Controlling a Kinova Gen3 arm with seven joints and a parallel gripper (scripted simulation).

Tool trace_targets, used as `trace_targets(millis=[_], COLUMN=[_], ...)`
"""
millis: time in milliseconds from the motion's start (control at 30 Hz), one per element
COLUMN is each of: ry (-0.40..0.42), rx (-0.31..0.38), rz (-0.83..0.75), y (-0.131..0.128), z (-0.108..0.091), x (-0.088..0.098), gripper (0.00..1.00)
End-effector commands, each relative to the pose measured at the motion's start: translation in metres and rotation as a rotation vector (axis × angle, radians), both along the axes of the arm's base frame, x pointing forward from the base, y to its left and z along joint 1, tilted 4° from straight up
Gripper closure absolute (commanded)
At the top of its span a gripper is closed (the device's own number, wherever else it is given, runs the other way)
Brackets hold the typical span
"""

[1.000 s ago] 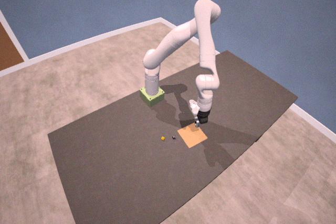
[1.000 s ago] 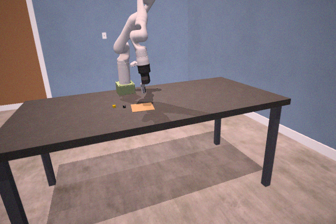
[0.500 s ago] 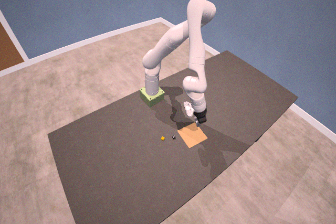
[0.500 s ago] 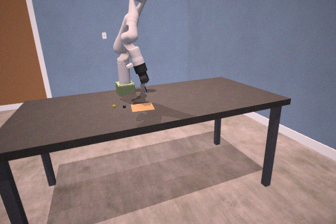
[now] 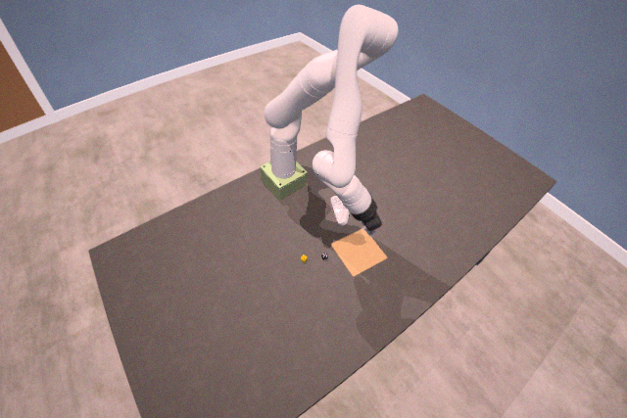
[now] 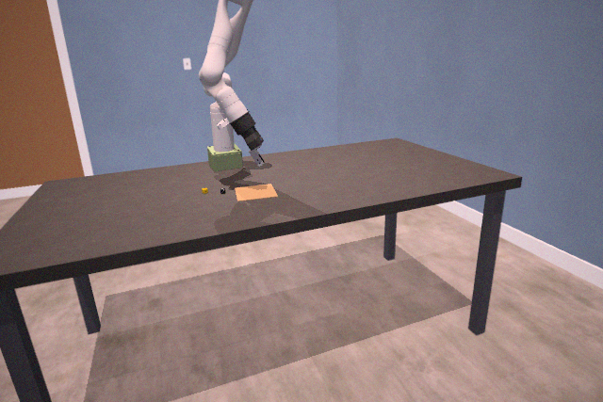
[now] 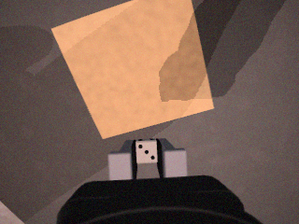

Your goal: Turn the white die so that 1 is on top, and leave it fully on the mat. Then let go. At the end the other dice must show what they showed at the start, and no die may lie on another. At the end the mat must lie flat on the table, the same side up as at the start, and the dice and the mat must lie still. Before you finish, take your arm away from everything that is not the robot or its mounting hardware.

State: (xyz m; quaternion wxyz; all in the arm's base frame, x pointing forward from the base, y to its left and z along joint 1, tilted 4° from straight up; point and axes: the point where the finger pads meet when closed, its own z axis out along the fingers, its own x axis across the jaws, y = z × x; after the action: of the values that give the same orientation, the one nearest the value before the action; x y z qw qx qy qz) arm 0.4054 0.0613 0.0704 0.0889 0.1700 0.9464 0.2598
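Note:
My gripper (image 7: 146, 153) is shut on the white die (image 7: 146, 152), which shows a face of three pips toward the wrist camera. The arm is tilted, and the gripper (image 5: 373, 228) hangs in the air just beyond the far edge of the orange mat (image 5: 359, 252). In the side view the gripper (image 6: 258, 159) is well above the table, behind the mat (image 6: 255, 191). In the wrist view the mat (image 7: 133, 67) lies flat ahead of the fingers, partly under the arm's shadow.
A black die (image 5: 323, 255) and a yellow die (image 5: 303, 257) lie on the table left of the mat, apart from each other; both also show in the side view, black die (image 6: 222, 190), yellow die (image 6: 204, 190). The green arm base (image 5: 283, 179) stands behind.

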Motion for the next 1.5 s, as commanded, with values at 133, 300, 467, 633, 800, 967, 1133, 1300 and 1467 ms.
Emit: trace_targets(millis=[133, 300, 467, 633, 800, 967, 1133, 1300, 1467], ry=[-0.016, -0.063, -0.112, -0.154, -0.173, -0.197, -0.209, -0.212, -0.212], rx=[0.079, 0.182, 0.294, 0.391, 0.438, 0.493, 0.519, 0.524, 0.525], rz=[-0.039, -0.031, -0.023, -0.015, -0.01, -0.005, -0.004, -0.004, -0.004], y=[-0.019, -0.0208, -0.0226, -0.0242, -0.0246, -0.0255, -0.0261, -0.0263, -0.0263], z=[-0.006, -0.0071, -0.0076, -0.0081, -0.0088, -0.0091, -0.0089, -0.0088, -0.0089], x=[-0.0035, -0.0038, -0.0041, -0.0047, -0.0049, -0.0052, -0.0054, -0.0054, -0.0054], gripper=[0.66, 0.66, 0.66, 0.66, 0.66, 0.66, 0.66, 0.66, 0.66])
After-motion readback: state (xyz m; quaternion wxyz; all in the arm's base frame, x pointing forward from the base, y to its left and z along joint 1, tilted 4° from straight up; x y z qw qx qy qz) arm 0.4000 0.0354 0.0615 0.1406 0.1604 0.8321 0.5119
